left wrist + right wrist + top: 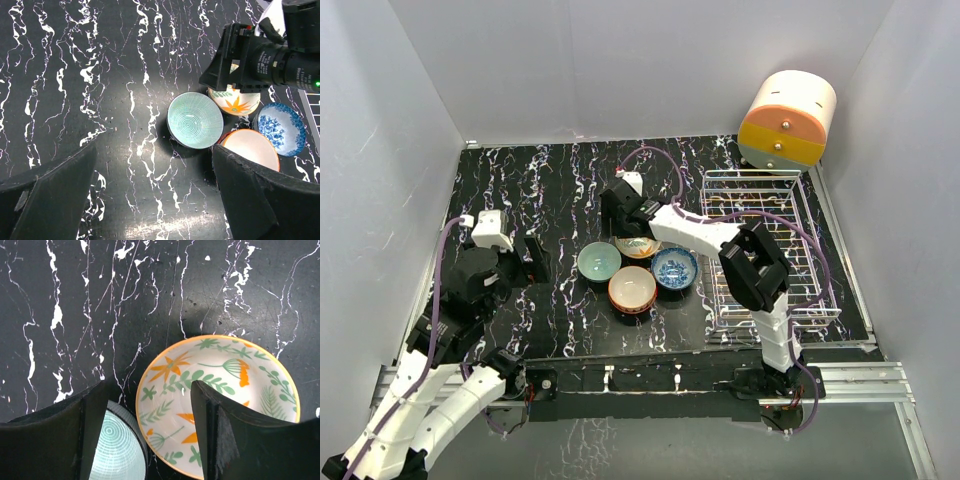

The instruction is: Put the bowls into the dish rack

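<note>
Four bowls sit clustered mid-table: mint green (599,262), cream with orange flower (642,249), blue-and-white (674,268) and red-orange with white inside (632,289). The silver wire dish rack (765,250) stands empty to their right. My right gripper (630,232) is open over the cream bowl (215,390); its jaws (150,390) hover above the bowl's left side, one finger over the bowl, the other over the mint bowl's edge. My left gripper (535,258) is open and empty (154,150), left of the mint bowl (195,120).
A cream-and-orange rounded drawer box (786,118) stands behind the rack at the back right. White walls enclose the black marbled table (520,190). The right arm's wrist (260,55) hangs over the cream bowl (235,104) in the left wrist view.
</note>
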Available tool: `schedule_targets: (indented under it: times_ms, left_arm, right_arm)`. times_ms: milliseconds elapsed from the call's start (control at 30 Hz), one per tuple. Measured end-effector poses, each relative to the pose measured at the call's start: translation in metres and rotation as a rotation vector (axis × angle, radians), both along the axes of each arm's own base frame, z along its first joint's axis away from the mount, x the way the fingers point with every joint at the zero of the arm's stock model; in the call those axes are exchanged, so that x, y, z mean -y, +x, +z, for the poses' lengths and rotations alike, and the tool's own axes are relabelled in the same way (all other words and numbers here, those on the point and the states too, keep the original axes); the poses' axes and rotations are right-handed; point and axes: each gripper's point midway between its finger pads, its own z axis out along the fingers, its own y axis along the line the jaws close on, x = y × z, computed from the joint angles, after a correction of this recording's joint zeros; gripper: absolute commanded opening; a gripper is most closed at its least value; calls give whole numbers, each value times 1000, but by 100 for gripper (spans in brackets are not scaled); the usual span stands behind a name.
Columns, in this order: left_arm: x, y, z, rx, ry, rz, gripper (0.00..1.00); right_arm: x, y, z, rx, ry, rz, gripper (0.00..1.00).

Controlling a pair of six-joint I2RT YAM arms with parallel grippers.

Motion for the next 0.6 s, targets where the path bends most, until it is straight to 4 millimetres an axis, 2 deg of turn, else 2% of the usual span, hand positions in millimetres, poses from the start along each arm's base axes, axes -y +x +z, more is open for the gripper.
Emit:
schedule_targets:
  times_ms: [67,300,600]
  left_arm:
    - [0,-1,-1,0,-1,-3,97]
    - [1,-3,-1,6,-9,-15,97]
    - [2,-5,-2,6,-13,-22,97]
  right_arm:
    - [-2,3,-5,-5,-7,-5,57]
    - [-8,12,-12,-5,-17,-16,57]
    - [-5,12,-23,-20,-43,-22,54]
